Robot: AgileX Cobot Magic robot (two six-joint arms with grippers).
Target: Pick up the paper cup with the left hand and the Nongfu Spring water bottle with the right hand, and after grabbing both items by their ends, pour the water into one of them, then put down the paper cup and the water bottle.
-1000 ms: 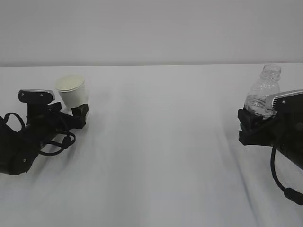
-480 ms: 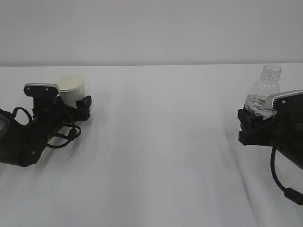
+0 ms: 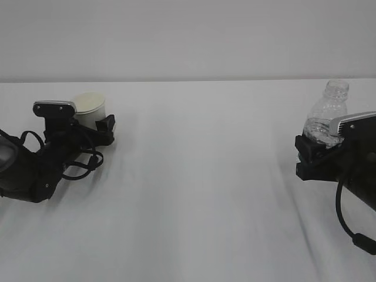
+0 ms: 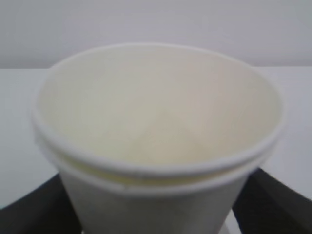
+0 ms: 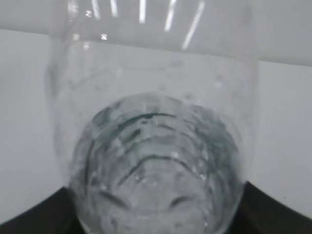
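Since a second ago the left hand has swung in toward the middle, and the paper cup still stands upright and low, apparently on the cloth. Nothing has shifted on the far side of the table from the cup.

Taking the cup as landmark: the table spreads all around it, bare white cloth. Well apart to the cup's right, the right hand is clamped on the lower body of the Nongfu Spring water bottle, which stands upright and uncapped; the right wrist view shows the water sitting low in it. The left hand's black fingers flank the cup's base on both sides. They stand wide, but whether they press the cup wall or have yet to close I cannot tell.

Judging by this, both items are still down and apart, so pouring has not begun. What remains is gripping the cup, lifting it and the bottle, pouring the water, then putting both down.
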